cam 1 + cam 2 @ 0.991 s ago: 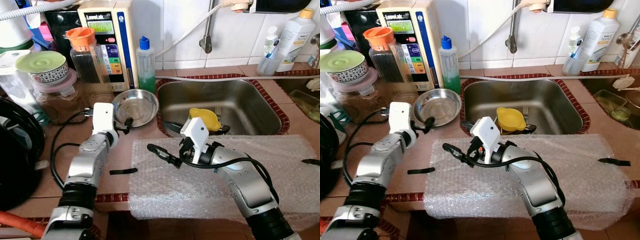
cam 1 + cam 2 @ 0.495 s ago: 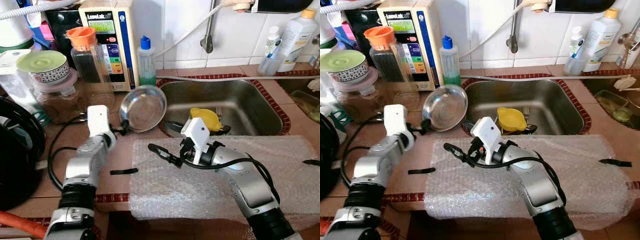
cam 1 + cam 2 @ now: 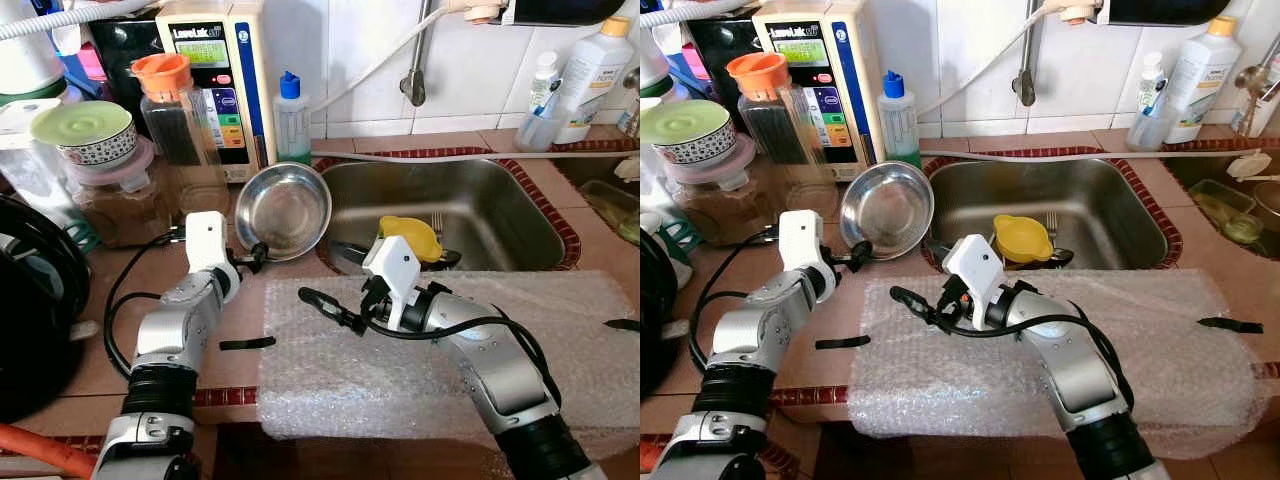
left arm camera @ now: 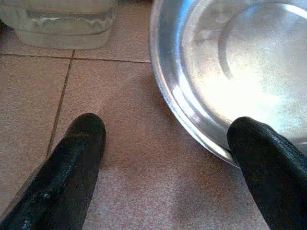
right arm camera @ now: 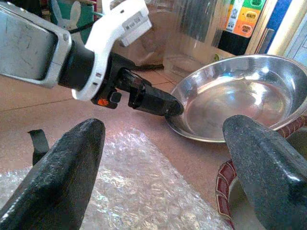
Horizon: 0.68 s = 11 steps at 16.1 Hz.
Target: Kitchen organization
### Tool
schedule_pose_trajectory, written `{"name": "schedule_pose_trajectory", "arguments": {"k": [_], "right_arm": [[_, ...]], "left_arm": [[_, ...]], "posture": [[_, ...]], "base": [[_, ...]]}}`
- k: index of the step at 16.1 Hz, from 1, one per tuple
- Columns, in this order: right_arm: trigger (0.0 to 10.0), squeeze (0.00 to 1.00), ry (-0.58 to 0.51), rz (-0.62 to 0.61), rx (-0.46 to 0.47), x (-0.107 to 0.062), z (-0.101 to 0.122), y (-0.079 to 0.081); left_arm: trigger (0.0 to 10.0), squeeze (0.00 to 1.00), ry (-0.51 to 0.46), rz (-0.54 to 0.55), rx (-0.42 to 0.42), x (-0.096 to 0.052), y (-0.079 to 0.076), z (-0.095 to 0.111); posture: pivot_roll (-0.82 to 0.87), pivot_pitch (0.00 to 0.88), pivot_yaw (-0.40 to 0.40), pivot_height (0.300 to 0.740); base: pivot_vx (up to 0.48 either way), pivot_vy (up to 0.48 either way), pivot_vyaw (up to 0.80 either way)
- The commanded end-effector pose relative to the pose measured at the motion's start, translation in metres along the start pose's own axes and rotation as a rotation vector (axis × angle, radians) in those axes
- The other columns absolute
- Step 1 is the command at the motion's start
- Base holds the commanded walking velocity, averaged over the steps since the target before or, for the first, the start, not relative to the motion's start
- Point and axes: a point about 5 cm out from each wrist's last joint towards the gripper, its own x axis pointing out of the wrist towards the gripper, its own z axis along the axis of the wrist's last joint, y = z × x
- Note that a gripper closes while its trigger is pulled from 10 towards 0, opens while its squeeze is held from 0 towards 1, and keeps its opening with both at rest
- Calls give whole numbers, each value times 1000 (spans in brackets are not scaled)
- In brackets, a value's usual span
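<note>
A steel bowl [image 3: 285, 208] stands tilted on the tiled counter, its far rim leaning at the left edge of the sink [image 3: 520, 215]. My left gripper [image 3: 252, 258] is open at the bowl's near rim. In the left wrist view one fingertip [image 4: 268, 177] touches the rim of the bowl [image 4: 240, 72] and the other rests apart on the tile. My right gripper [image 3: 322, 305] hovers open over the bubble wrap sheet [image 3: 400, 380], pointing toward the bowl [image 5: 235, 103], with nothing between its fingers.
A yellow cup [image 3: 410, 238] and a fork [image 3: 436, 222] lie in the sink. Behind the bowl stand a green soap bottle [image 3: 291, 120], an orange-lidded jar [image 3: 180, 120] and a water machine [image 3: 225, 80]. A black pan [image 3: 30, 320] fills the left side.
The bowl, lying flat a second ago, has been tipped up and now leans toward the sink. My left gripper shifted slightly at its rim. The right arm has barely moved.
</note>
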Motion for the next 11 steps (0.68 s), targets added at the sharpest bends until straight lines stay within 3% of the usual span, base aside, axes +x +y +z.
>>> {"name": "schedule_pose_trajectory", "arguments": {"k": [1,6,11], "right_arm": [[10000,0,-2,8,-24,2,3,-2],[10000,0,1,0,-30,1,2,-6],[10000,0,0,-9,-34,0,2,-7]], "left_arm": [[10000,0,10,3,3,-1,3,1],[10000,0,16,-25,-26,-3,1,4],[10000,0,-8,38,-8,-5,19,13]], "posture": [[-234,30,73,740],[-234,33,75,740],[-237,33,76,740]], "base": [[0,0,0],[0,0,0],[0,0,0]]}}
